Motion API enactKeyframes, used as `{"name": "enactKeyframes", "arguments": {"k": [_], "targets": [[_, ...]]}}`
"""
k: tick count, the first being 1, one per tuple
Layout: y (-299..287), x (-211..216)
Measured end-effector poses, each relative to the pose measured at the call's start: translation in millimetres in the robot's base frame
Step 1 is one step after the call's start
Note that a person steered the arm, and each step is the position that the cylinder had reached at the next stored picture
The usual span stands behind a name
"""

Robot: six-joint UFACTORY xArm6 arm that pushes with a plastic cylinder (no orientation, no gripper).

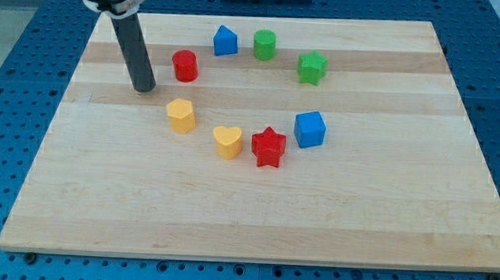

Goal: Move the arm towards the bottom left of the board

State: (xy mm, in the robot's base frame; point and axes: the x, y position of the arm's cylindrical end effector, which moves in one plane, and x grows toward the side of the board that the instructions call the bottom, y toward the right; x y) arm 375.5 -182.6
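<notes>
My tip (144, 89) rests on the wooden board (254, 217) in its upper left part. It stands to the left of the red cylinder (184, 65) and up-left of the yellow hexagon block (181, 116), touching neither. The dark rod rises from the tip toward the view's top left. The board's bottom left corner lies far below the tip.
A blue house-shaped block (225, 41), a green cylinder (264, 45) and a green star (312, 67) sit along the top. A yellow heart (227, 142), a red star (268, 147) and a blue cube (310, 129) sit mid-board. Blue perforated table surrounds the board.
</notes>
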Motion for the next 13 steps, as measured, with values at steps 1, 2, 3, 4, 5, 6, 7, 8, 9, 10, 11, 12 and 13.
{"name": "enactKeyframes", "arguments": {"k": [1, 2, 3, 4, 5, 6, 7, 8, 9, 10, 11, 12, 13], "targets": [[0.0, 14.8], [0.0, 29.6], [0.0, 46.1], [-0.1, 58.9], [-1.0, 64.1], [-3.3, 67.9], [-5.6, 72.9], [-7.8, 77.8], [-10.3, 83.4], [-13.3, 90.4], [-16.6, 98.8], [-20.1, 107.6], [-24.3, 117.6]]}}
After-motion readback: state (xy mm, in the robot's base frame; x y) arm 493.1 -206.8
